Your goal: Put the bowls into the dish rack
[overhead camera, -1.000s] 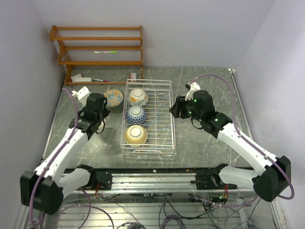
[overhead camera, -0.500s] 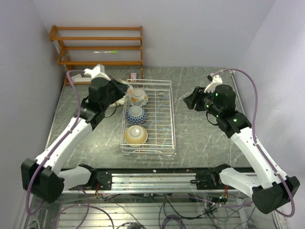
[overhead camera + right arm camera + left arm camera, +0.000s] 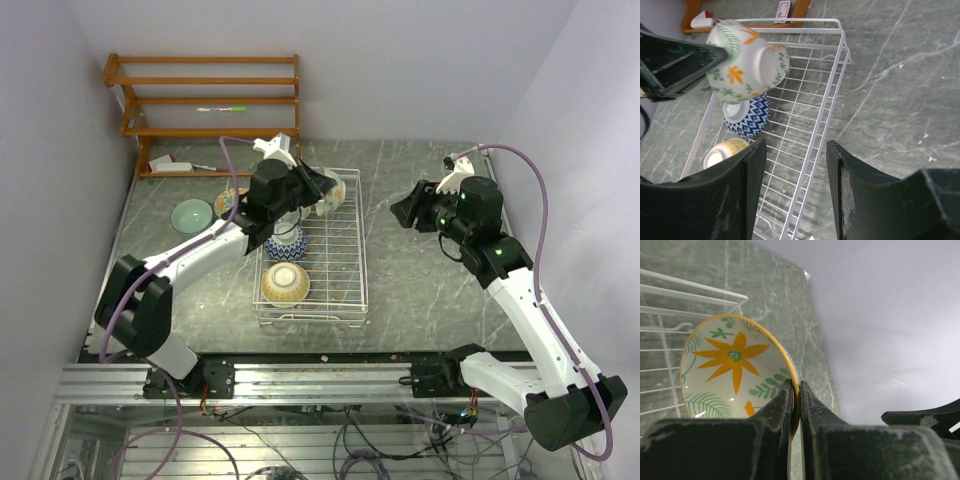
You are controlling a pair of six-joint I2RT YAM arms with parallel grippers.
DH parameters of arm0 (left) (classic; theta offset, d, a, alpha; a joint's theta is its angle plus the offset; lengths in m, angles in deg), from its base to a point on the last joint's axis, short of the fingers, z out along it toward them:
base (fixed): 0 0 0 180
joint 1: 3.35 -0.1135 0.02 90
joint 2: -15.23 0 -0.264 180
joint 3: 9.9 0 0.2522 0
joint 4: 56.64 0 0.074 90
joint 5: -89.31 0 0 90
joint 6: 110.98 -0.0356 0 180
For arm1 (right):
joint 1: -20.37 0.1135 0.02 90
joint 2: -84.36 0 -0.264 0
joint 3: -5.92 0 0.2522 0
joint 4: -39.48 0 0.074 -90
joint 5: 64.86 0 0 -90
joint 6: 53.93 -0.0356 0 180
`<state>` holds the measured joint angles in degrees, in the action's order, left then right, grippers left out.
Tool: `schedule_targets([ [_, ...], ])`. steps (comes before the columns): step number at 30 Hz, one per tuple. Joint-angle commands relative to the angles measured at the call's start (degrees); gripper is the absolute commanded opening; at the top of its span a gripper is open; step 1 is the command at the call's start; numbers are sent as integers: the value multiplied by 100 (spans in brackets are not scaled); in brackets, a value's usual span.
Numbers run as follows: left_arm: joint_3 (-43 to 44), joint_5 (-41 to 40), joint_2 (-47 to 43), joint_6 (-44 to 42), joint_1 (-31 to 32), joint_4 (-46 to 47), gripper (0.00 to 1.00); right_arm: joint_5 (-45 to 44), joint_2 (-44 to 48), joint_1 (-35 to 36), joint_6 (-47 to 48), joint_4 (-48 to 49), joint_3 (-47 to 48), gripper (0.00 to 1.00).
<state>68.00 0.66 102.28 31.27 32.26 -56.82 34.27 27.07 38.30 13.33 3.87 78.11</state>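
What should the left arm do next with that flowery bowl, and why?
Probably lower it gently: the left gripper pinches the flowery bowl by its rim, tilted in the air above the dish rack, at its far end beyond the blue bowl.

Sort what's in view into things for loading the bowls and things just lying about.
For the job: flowered bowl in the left pincer, blue bowl, yellow bowl, wire rack, green dish (perhaps a bowl).
Lying about: wooden shelf, marker on it.
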Motion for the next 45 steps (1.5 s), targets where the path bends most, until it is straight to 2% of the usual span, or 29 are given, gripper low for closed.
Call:
schedule_targets([
  [1,221,250,376,288,233,1479,7,137,78,-72,-39,0,-78,51],
  [7,191,367,1058,527,318,1915,7,118,127,-106,-19,-4,-193,51],
  [14,-69,352,1364,656,332,2202,7,119,140,-123,-18,31,-330,51],
  [22,-494,365,1599,713,330,2562,7,129,157,-128,-2,50,-415,51],
  [33,-1025,141,1619,646,315,2588,8,198,135,-149,-44,99,-534,51],
  [39,-1394,30,1483,642,242,2577,20,219,134,-164,-41,114,-569,50],
  [45,-1535,-185,1176,460,119,2081,23,261,114,-167,-68,146,-596,50],
])
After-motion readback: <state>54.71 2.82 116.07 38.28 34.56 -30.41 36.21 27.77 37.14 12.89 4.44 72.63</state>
